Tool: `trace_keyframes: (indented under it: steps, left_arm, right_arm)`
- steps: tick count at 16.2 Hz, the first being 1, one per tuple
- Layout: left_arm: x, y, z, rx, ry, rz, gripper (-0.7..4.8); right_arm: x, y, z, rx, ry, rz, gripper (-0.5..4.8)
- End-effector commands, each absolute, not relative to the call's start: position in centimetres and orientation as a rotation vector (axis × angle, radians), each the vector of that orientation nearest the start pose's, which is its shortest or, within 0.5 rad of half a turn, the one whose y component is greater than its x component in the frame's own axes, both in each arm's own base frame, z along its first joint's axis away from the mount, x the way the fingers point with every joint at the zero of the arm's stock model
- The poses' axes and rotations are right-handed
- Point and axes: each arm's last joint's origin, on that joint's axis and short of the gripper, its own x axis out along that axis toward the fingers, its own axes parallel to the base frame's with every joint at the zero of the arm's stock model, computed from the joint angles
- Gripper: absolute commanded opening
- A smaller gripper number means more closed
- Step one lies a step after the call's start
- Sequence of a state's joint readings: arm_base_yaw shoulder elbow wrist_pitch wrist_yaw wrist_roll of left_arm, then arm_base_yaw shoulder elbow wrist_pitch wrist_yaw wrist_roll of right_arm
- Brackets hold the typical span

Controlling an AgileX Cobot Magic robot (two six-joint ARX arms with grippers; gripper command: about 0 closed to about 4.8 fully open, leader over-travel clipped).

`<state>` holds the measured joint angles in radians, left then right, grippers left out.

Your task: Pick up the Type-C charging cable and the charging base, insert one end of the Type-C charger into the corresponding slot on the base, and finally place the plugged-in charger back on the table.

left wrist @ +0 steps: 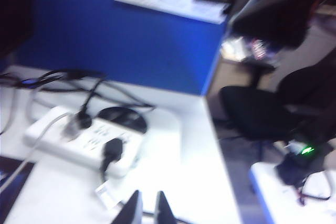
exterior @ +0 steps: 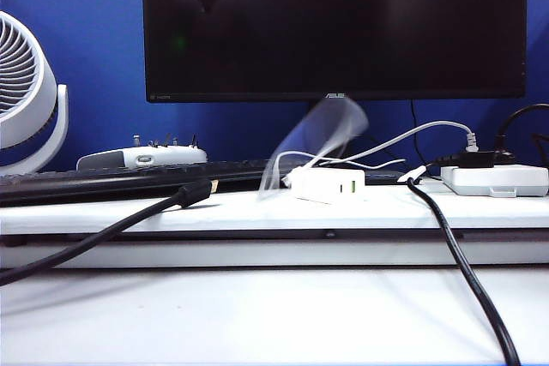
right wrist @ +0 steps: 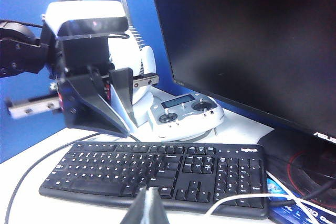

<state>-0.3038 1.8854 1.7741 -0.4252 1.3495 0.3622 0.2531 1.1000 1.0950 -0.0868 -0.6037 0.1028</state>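
Note:
The charging base (exterior: 330,184), a small white block with green-lined ports, lies on the raised ledge of the table (exterior: 257,315) below the monitor. The thin white Type-C charging cable (exterior: 371,163) loops behind the base. A blurred white streak (exterior: 330,130) rises above the base; I cannot tell what it is. My left gripper (left wrist: 147,208) hovers over the table near the power strip, its jaws almost together and most likely holding something I cannot make out. It also shows in the right wrist view as the left gripper (right wrist: 127,127), above the keyboard's far end. My right gripper (right wrist: 148,203) is shut and empty, high above the table.
A black monitor (exterior: 334,23) stands behind a black keyboard (right wrist: 157,169). A white fan (exterior: 26,92) and a controller (exterior: 141,157) sit at the left. A white power strip (exterior: 497,179) with plugs lies at the right. Thick black cables (exterior: 111,229) (exterior: 467,276) cross the ledge.

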Motion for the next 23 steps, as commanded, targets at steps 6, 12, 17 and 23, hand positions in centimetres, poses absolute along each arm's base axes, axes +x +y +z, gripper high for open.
trace_keyframes:
  steps: [6, 12, 17, 23]
  left_arm:
    - [37.6, -16.9, 33.0, -0.05, 0.564, -1.449, 0.5]
    - [35.5, -21.0, 32.8, -0.044, 0.673, -1.437, 0.5]
    - [35.7, -20.0, 33.9, -0.034, 0.664, -1.322, 0.5]
    - [35.4, -19.3, 34.9, -0.005, 0.639, -1.253, 0.5]
  right_arm:
    - [22.6, 7.3, 39.2, 0.106, 0.118, 0.784, -0.01]
    - [23.0, 7.4, 34.0, -0.162, 0.516, 0.692, -0.01]
    - [25.6, 9.6, 29.6, -0.379, 0.678, 0.782, 0.03]
    - [27.5, 11.9, 26.2, -0.594, 0.737, 0.804, 1.81]
